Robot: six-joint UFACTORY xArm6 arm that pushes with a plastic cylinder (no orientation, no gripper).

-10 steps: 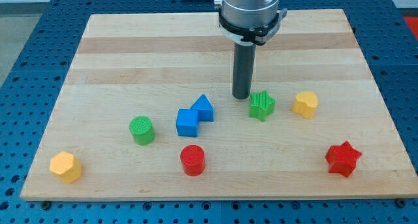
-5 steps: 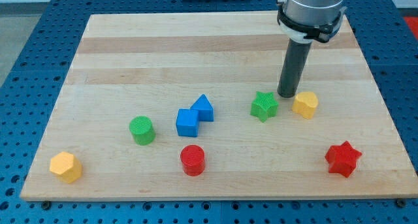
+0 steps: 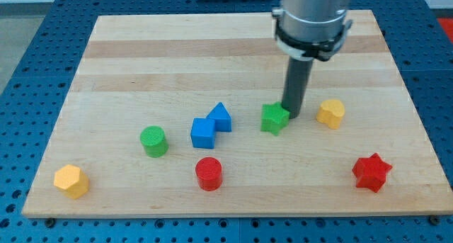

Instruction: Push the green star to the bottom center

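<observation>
The green star lies on the wooden board, a little right of the board's middle. My tip stands right against the star's right side, touching it. The rod rises from there to the arm's grey collar at the view's top.
A yellow block lies right of my tip. Two blue blocks touch each other left of the star. A green cylinder, a red cylinder, a yellow hexagonal block and a red star lie nearer the view's bottom.
My tip swung from the star's upper left around to its right side, then moved left. The green star has shifted a little to the left.
</observation>
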